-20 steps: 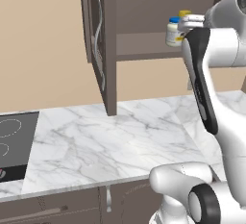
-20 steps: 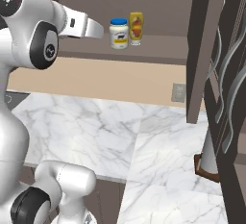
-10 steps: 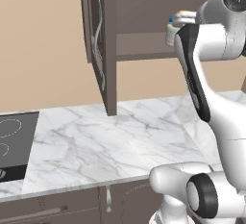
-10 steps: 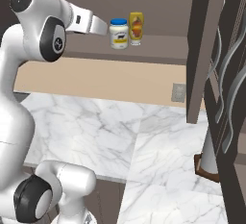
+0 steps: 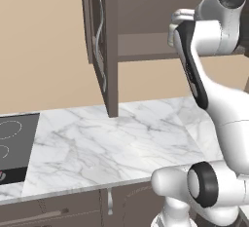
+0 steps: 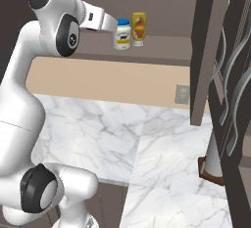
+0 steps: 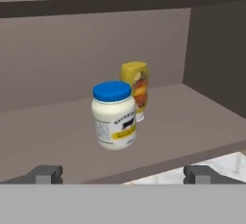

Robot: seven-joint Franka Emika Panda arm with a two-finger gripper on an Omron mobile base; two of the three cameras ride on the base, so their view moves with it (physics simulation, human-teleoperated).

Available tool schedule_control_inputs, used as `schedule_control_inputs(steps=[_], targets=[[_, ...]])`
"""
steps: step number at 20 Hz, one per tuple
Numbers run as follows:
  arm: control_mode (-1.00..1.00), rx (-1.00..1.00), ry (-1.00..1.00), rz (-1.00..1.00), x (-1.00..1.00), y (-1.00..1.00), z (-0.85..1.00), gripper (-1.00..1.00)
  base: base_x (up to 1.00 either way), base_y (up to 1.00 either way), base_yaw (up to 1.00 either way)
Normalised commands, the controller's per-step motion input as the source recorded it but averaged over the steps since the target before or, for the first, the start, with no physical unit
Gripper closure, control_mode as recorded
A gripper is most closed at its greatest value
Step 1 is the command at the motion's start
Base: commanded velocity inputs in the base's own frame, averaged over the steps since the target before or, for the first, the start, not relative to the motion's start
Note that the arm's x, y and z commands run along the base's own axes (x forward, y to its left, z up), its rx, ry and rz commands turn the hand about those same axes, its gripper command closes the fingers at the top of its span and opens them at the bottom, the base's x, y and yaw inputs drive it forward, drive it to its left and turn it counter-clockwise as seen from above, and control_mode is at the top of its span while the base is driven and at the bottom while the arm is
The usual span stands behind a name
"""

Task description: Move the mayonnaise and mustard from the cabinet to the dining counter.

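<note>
Nothing moved yet: mayonnaise (image 7: 114,115) sits just ahead of the gripper (image 7: 123,174), jaws wide apart and empty, mustard (image 7: 136,89) behind it, both on the cabinet (image 7: 192,117) shelf.

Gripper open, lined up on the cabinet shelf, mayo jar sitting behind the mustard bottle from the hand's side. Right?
Not quite. In the hand view the mayonnaise jar stands in front, nearer the open gripper, and the mustard bottle is behind it, partly hidden. Both are upright on the cabinet shelf, and neither is gripped yet.
</note>
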Motion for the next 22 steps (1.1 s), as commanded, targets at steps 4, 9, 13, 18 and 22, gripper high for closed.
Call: schedule_control_inputs(steps=[4, 9, 13, 18, 22], targets=[[-1.00, 0.00, 0.01, 0.00, 0.42, -0.04, -0.02, -1.00, 0.00, 0.00, 0.00], [-1.00, 0.00, 0.02, 0.00, 0.38, 0.00, -0.06, -1.00, 0.00, 0.00, 0.00], [-1.00, 0.02, 0.05, 0.00, 0.35, -0.08, 0.00, -1.00, 0.00, 0.00, 0.00], [-1.00, 0.03, 0.01, 0.00, 0.33, -0.16, 0.00, -1.00, 0.00, 0.00, 0.00], [-1.00, 0.01, 0.00, 0.00, 0.30, -0.09, -0.03, -1.00, 0.00, 0.00, 0.00]])
